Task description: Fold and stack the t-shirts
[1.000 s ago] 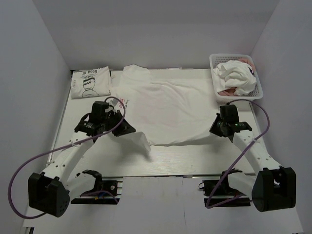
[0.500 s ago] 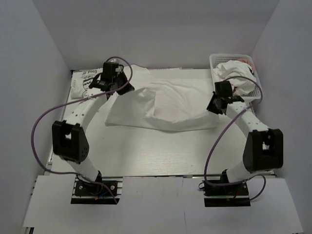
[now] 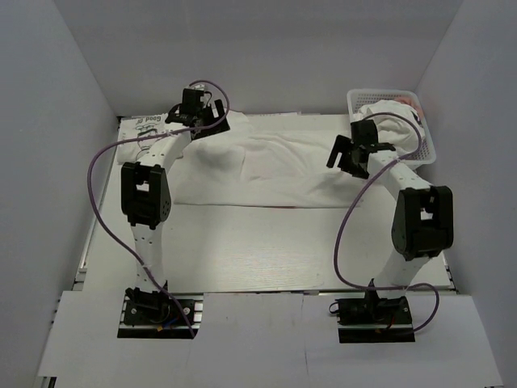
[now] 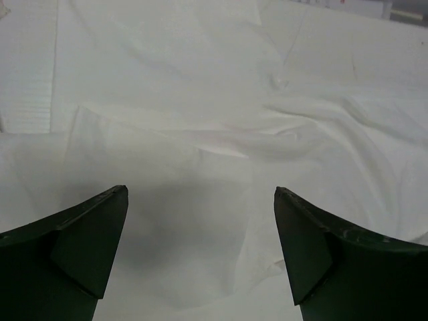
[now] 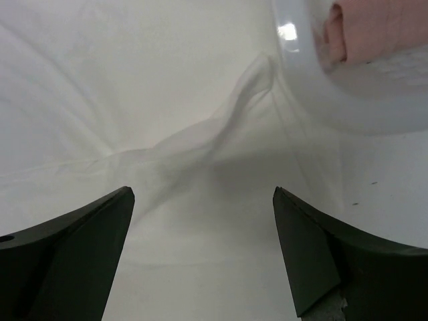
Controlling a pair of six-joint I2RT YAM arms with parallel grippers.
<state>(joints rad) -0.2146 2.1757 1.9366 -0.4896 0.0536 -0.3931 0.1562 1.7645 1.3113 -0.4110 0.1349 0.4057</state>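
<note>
A large white t-shirt (image 3: pixel 266 174) lies folded in half across the middle of the table, with its fold line along the near side. My left gripper (image 3: pixel 212 124) hovers open over the shirt's far left corner, nothing between its fingers (image 4: pixel 87 247), only white cloth (image 4: pixel 200 134) below. My right gripper (image 3: pixel 341 153) stands open over the shirt's far right edge, beside the basket, above wrinkled cloth (image 5: pixel 200 140). A folded t-shirt with black cartoon print (image 3: pixel 139 129) lies at the far left, partly hidden by the left arm.
A white lattice basket (image 3: pixel 424 133) at the far right holds crumpled white t-shirts (image 3: pixel 396 121) and a pink one (image 5: pixel 374 27); its rim (image 5: pixel 314 87) is close to my right fingers. White walls enclose the table on three sides.
Both grippers carried the shirt's near edge to the far side, folding it in half, then opened and let the cloth go.
</note>
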